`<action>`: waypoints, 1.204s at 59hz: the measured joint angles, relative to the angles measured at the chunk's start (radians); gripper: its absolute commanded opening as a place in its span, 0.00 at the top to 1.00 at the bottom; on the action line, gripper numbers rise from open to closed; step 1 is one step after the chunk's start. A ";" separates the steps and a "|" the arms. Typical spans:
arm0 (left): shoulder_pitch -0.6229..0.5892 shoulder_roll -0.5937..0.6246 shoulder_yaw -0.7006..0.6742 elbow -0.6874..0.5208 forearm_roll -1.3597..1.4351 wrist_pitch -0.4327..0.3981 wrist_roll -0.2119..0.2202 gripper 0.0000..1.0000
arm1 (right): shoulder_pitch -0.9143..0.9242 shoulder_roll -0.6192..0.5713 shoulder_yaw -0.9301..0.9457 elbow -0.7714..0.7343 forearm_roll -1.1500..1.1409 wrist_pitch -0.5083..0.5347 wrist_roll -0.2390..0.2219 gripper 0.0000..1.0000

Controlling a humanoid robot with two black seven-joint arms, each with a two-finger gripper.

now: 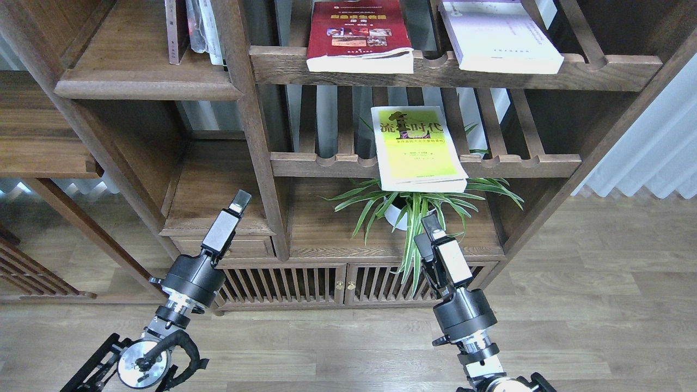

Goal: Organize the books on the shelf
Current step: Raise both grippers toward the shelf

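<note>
Three books lie flat on slatted racks. The dark red book (359,32) rests on the upper rack at centre, its edge overhanging the front rail. To its right on the same rack lies the white-lavender book (498,35). One level down, the yellow-green book (416,147) sticks out past the rail. The solid dark-brown shelf (141,87) is at the upper left. My left gripper (239,201) hovers below it, holding nothing. My right gripper (430,224) sits under the yellow-green book, also empty. Both are seen edge-on, so their fingers cannot be told apart.
Thin dark-spined and plastic-wrapped volumes (193,27) stand at the right end of the solid shelf. A potted spider plant (405,209) spreads just behind my right gripper. A vertical post (250,125) divides the left bays from the racks. Slatted cabinet doors (343,283) close off the bottom.
</note>
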 measured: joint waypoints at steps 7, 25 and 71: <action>0.004 0.000 0.002 0.000 -0.001 0.000 0.005 0.00 | 0.000 0.000 0.003 0.000 0.000 0.000 0.000 0.01; 0.029 0.000 0.009 0.000 -0.001 0.000 0.024 0.00 | 0.000 0.000 -0.001 0.000 0.000 0.000 0.001 0.01; 0.067 0.000 -0.007 -0.001 -0.002 0.000 0.026 0.00 | 0.062 0.000 -0.090 -0.029 0.001 0.000 0.013 0.01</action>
